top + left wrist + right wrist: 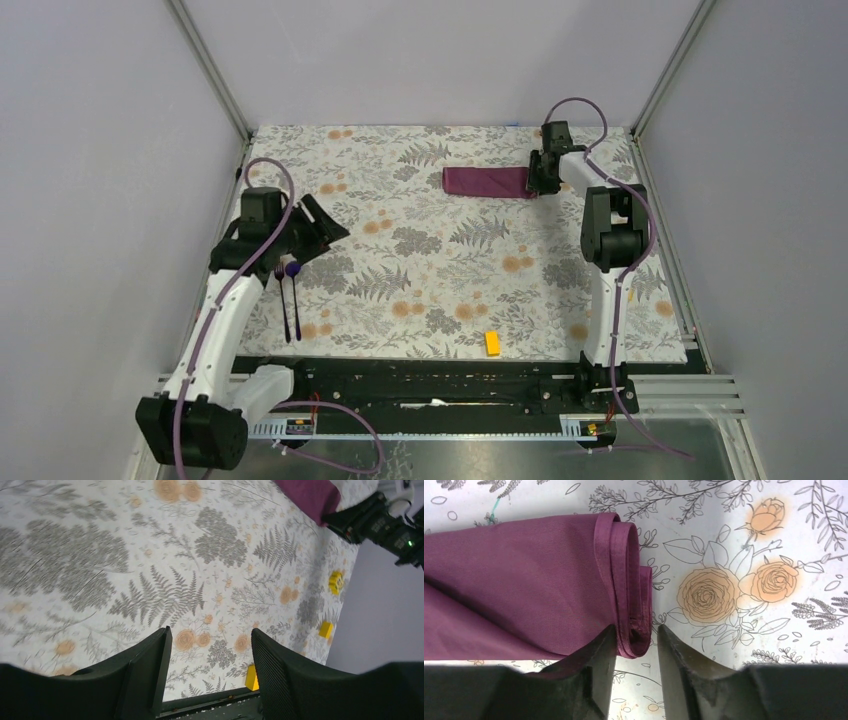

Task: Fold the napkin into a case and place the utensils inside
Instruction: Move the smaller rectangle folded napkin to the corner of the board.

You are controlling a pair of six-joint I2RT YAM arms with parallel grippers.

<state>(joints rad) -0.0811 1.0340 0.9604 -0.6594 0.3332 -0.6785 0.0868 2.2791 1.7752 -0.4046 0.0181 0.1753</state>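
The napkin (487, 182) lies folded into a narrow plum-purple band, the case, at the back of the table; it also shows in the left wrist view (310, 495). My right gripper (541, 184) is at its right end. In the right wrist view the jaws (636, 635) are a little apart and straddle the layered end of the band (524, 585), one finger over the cloth, the other on the table beside it. The two utensils (288, 298) lie side by side at the left, not touched. My left gripper (325, 232) hovers behind them, open and empty (210, 645).
A yellow block (492, 343) lies near the front edge, right of centre. The left wrist view shows three yellow blocks (325, 629) along the table's edge. Grey walls and metal posts enclose the floral tablecloth (420, 270). A black rail runs along the front.
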